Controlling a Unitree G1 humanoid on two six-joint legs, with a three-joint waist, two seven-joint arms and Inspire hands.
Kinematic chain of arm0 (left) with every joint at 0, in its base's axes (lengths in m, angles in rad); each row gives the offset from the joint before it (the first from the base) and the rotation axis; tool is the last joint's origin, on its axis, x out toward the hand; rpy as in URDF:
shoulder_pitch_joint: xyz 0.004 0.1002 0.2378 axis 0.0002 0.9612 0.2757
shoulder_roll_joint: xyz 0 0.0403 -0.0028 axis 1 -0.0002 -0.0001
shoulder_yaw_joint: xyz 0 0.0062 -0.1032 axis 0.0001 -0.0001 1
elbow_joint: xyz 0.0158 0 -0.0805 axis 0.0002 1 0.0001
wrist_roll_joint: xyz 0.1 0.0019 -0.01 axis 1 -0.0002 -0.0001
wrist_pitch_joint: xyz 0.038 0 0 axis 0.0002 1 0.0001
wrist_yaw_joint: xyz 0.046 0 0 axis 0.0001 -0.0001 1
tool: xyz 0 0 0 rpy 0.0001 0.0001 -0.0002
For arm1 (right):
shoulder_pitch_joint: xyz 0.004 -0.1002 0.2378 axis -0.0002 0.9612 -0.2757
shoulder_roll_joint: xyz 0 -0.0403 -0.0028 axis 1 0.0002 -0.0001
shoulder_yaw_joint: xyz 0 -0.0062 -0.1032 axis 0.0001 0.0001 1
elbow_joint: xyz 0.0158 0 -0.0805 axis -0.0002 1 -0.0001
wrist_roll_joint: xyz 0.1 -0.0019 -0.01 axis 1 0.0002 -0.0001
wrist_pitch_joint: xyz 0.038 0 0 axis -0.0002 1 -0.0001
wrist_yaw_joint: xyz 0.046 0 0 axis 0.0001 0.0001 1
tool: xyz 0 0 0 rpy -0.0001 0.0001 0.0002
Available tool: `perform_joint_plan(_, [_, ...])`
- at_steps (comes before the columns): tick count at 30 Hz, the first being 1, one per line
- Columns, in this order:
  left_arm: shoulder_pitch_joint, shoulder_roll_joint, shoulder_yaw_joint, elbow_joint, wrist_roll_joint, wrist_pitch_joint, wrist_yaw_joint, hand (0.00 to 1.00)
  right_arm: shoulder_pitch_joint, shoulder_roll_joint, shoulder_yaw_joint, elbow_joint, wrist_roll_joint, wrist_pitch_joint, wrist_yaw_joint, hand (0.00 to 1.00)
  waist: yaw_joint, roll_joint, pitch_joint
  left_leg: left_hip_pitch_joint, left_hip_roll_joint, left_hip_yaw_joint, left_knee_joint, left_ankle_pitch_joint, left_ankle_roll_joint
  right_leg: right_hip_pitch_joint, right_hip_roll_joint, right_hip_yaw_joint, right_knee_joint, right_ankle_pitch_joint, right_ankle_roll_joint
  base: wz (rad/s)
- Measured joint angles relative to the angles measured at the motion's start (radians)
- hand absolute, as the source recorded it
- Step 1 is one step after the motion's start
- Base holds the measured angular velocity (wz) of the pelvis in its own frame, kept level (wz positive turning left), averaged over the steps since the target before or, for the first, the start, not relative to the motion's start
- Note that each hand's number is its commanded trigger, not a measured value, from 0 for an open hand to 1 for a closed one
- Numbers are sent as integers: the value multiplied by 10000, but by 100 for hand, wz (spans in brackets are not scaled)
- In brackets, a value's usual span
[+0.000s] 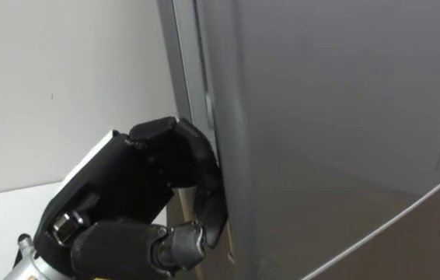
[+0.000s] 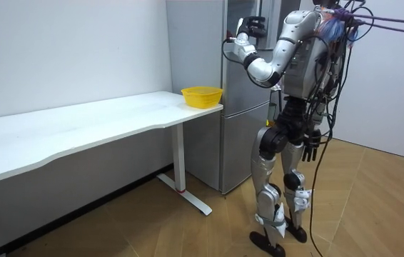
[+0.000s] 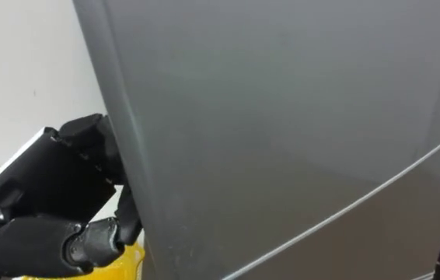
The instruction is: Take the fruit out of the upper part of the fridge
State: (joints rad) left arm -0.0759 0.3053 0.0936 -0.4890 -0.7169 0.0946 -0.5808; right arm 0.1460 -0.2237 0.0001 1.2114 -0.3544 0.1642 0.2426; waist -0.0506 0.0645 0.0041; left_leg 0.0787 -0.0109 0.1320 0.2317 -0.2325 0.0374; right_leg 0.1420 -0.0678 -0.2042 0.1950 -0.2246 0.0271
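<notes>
Metal, smooth and dull grey, covers the flat front of the upper fridge door (image 1: pixel 344 117), and a thin pale seam (image 1: pixel 391 222) curves across its lower part where the lower door begins. The left hand (image 1: pixel 138 194), a blocky black shell with rounded, jointed fingers (image 1: pixel 197 167), is raised to the door's vertical edge on the side nearest the wall (image 1: pixel 49 78). Its fingers are curled tightly round that edge, with the tips tucked into the narrow gap behind it, while the thumb (image 1: pixel 185 241) bends in from below. Whether the door is already cracked open cannot be told, and whatever sits inside is hidden behind it. In the room view the robot stands upright on a wood-plank floor (image 2: pixel 373 214), close in front of the tall, box-shaped fridge (image 2: pixel 241 107), left arm bent and lifted to the upper compartment. The right hand (image 2: pixel 310 148) hangs by the thigh, fingers loose and pointing down, holding nothing. Just beside the fridge, toward the room view's left, a long white table (image 2: pixel 81 125) with a smooth top and slim white legs carries a round yellow bowl (image 2: pixel 202 95) at the end nearest the fridge.
</notes>
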Motion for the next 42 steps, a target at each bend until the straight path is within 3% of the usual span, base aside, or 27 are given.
perform_joint_plan(10, [1, 0, -303, -21, -13, -371, -49, 0, -29, 4, 280, -17, -48, -21, -149, 0, 6, 43, -25, -148, -6, 19, -7, 1, 7, -17, -14, -91, -72, 23, 28, 3])
perform_joint_plan(21, [2, -21, -785, -38, -29, -388, -41, 0, -77, 3, 296, -11, 2, -11, -444, 0, -44, 106, -61, -157, -2, 34, -52, 22, 40, 35, -30, -165, -43, 52, 33, 2])
perform_joint_plan(27, [0, -33, -1219, -358, -182, -386, -154, 0, -216, 6, 484, 150, -1, -57, -426, 0, -267, 101, -54, -154, -3, 26, -71, 46, 66, 31, -33, -155, -44, 74, 41, 0])
perform_joint_plan(35, [-721, -231, -2407, -412, -182, -382, -607, 0, -370, -3, 800, 387, -2, -105, -120, 0, -398, 25, -12, -159, 28, 257, -93, 46, 68, -82, -27, 42, -15, 74, 40, -7])
perform_joint_plan(42, [-850, -387, -3122, -436, -173, -368, -601, 0, -474, -4, 970, 380, 12, -105, -125, 0, -592, -20, -12, -246, 40, 421, -77, 47, 69, -332, -33, 154, 69, 71, 43, -8])
